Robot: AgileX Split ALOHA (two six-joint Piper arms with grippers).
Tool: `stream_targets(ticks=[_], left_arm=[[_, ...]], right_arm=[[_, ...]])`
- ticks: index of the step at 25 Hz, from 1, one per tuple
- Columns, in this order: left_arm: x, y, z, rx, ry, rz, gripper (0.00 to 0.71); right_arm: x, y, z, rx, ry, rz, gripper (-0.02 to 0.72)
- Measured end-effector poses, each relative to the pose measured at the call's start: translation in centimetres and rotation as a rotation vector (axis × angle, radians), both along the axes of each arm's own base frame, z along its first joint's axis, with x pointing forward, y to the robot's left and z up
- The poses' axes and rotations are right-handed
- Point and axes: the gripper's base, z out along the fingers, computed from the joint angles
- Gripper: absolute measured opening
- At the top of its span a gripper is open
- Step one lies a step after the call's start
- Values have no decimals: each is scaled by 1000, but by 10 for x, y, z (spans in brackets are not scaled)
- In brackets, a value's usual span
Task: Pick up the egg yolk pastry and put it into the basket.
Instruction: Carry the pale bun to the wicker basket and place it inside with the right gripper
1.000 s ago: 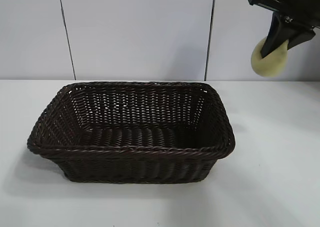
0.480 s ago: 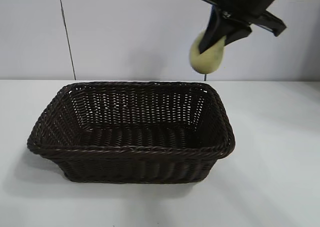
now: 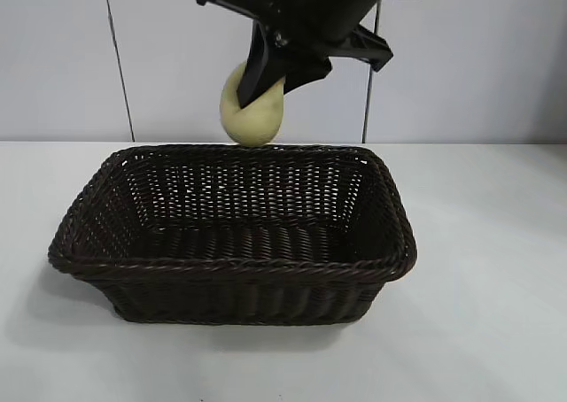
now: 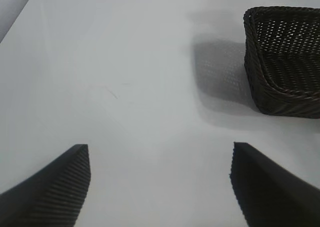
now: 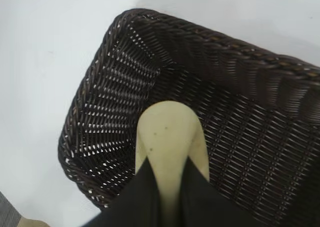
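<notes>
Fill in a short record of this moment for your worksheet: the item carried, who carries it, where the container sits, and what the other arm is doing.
Item carried: egg yolk pastry, held above the basket's open inside
Carrier: right gripper, shut on it
Container: basket, on the white table
Other arm: left gripper open over bare table beside the basket

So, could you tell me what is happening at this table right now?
The right tool is holding the egg yolk pastry in the air above the basket, not yet released. The basket sits on the white table with nothing visible inside. The left tool hovers open over the table beside the basket.
</notes>
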Motion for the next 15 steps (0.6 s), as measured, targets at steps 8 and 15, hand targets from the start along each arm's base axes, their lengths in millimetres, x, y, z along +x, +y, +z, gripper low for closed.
stream_targets(ticks=[8,15], left_arm=[[0,0,0,0,0,0,565],[0,0,0,0,0,0,565]], right_arm=[[10,7,-49,-25,85,-29,42],[9,7,-47,-21,96,-28,420]])
